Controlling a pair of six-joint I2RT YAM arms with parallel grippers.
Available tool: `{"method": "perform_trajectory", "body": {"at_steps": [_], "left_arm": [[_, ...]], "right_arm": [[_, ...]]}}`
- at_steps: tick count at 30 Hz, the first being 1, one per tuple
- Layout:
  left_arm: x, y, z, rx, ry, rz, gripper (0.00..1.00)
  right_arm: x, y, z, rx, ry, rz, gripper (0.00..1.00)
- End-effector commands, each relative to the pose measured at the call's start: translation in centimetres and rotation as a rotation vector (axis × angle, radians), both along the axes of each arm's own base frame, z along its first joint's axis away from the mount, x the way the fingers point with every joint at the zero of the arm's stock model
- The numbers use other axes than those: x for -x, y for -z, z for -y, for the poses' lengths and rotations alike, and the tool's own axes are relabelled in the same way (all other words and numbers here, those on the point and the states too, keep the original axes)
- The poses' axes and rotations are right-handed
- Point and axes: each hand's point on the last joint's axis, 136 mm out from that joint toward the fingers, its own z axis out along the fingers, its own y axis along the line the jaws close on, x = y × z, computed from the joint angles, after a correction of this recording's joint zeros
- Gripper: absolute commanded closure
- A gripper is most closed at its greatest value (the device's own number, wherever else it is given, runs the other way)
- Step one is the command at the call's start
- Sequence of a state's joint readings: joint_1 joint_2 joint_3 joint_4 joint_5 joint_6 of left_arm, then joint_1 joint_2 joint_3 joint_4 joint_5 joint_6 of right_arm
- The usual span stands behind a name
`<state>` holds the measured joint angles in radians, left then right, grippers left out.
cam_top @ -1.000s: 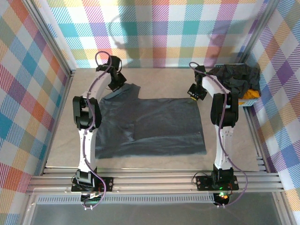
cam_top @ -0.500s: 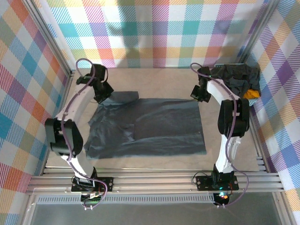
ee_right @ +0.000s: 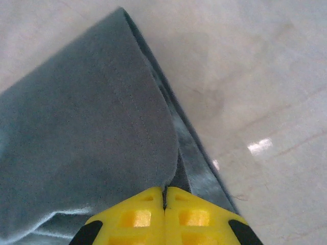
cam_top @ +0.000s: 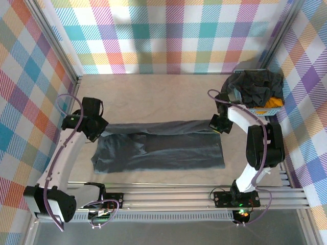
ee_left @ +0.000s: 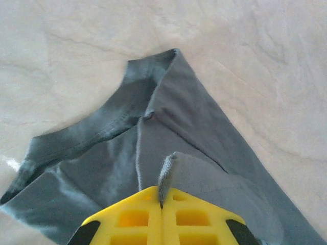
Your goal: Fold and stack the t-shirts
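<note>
Left gripper (cam_top: 95,127) shut tight on dark grey t-shirt (cam_top: 168,150) edge, mid left. Right gripper (cam_top: 220,124) pinches same shirt, mid right. Thin pinch may slip, so fold may land crooked on tabletop (cam_top: 153,97).

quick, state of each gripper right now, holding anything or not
Left gripper: closed, pinching a fold of the dark grey t-shirt.
Right gripper: closed, gripping the folded edge of the same shirt.

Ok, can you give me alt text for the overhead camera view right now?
Two robot arms pinch a dark grey t-shirt by its far corners, left pincer and right pincer both shut, the far edge doubled over on the table. More dark shirts are heaped in a basket at far right.
</note>
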<state>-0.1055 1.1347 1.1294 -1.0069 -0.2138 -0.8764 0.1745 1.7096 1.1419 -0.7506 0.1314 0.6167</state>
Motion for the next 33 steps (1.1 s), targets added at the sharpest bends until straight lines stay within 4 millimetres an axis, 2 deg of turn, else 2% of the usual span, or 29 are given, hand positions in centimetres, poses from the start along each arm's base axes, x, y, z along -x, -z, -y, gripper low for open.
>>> {"method": "perform_trajectory", "body": {"at_steps": [1,7,11,13,22,28,33], "left_arm": [[2.5,0.3,-1.2,-0.003,-0.063,-0.063,1.00],[3.6,0.9,-1.1,-0.007,-0.048,-0.136,1.00],[4.3,2.3,-0.8,0.007,-0.031,-0.183,1.00],[4.6,3.1,-0.8,0.008,-0.031,-0.202,1.00],[5.4,4.4,-1.1,-0.027,0.002,-0.250,1.00],[5.8,5.5,-1.0,-0.025,0.015,-0.286,1.00],[6.1,5.7,-1.1,-0.030,0.009,-0.298,1.00]], "right_arm": [[0.6,-0.7,0.4,0.021,0.000,0.014,1.00],[1.3,-1.8,1.0,0.049,-0.004,0.013,1.00],[2.6,-2.1,0.8,0.030,0.002,-0.006,1.00],[3.6,-2.1,0.7,0.020,0.010,-0.029,1.00],[7.7,-0.5,1.5,0.042,0.035,-0.121,1.00],[8.0,0.0,1.7,0.046,0.042,-0.127,1.00],[7.8,0.2,1.8,0.057,0.041,-0.131,1.00]]}}
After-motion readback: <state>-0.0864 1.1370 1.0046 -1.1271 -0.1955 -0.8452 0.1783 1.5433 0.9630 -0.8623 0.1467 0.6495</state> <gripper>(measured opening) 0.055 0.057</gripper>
